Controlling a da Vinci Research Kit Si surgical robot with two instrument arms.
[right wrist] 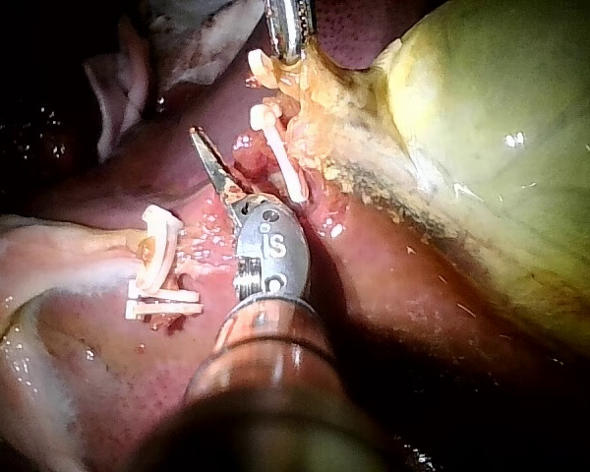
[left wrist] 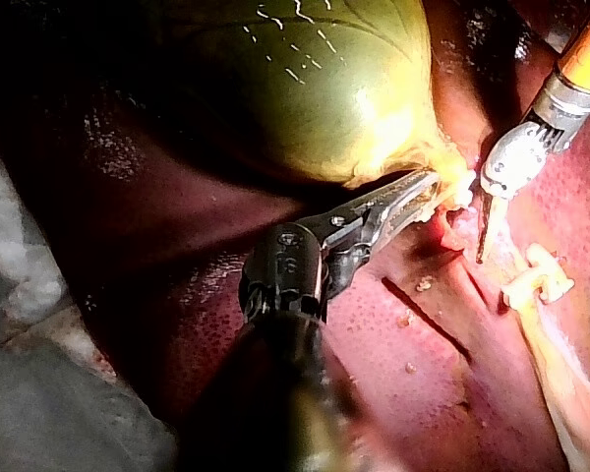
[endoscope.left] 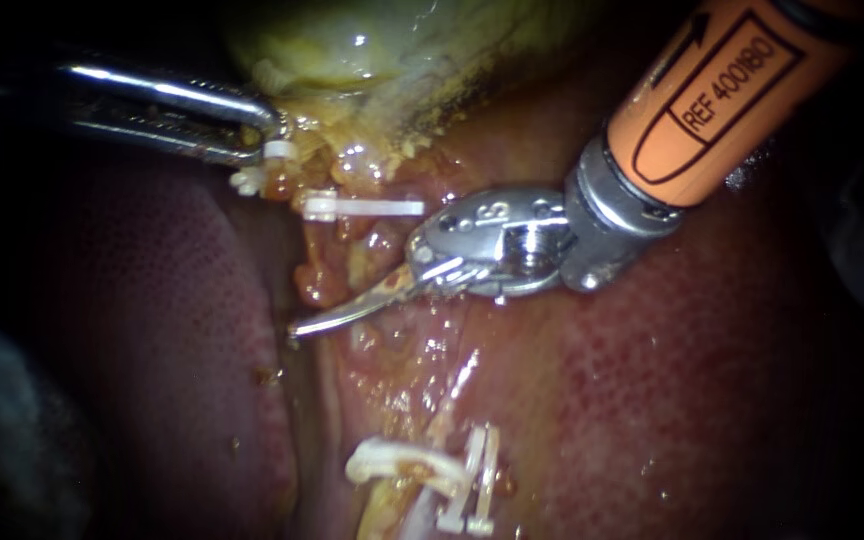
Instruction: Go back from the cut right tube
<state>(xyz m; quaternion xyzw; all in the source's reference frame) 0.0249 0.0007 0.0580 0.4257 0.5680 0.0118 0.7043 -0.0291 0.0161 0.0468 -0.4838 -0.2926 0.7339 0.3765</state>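
Observation:
My right instrument (endoscope.left: 302, 325) comes in from the upper right on an orange shaft. Its thin blades lie together, shut, over raw tissue between two clipped stumps and touch neither. A white clip (endoscope.left: 362, 207) sits on the upper stump just above the blades. Below, the pale lower stump (endoscope.left: 392, 465) carries more white clips (endoscope.left: 474, 480). My left instrument (endoscope.left: 264, 135) is shut on yellow tissue at the neck of the gallbladder (endoscope.left: 352, 50). The right wrist view shows the shut blades (right wrist: 216, 162) ahead of the wrist, beside the upper clip (right wrist: 280, 157).
Dark red liver (endoscope.left: 702, 400) lies on both sides of the dissected groove. The green-yellow gallbladder (left wrist: 315, 88) bulges above my left instrument's jaws (left wrist: 418, 192). Small white clips (endoscope.left: 274, 152) sit by the left jaws. Pale gauze-like material (left wrist: 39, 295) borders the liver.

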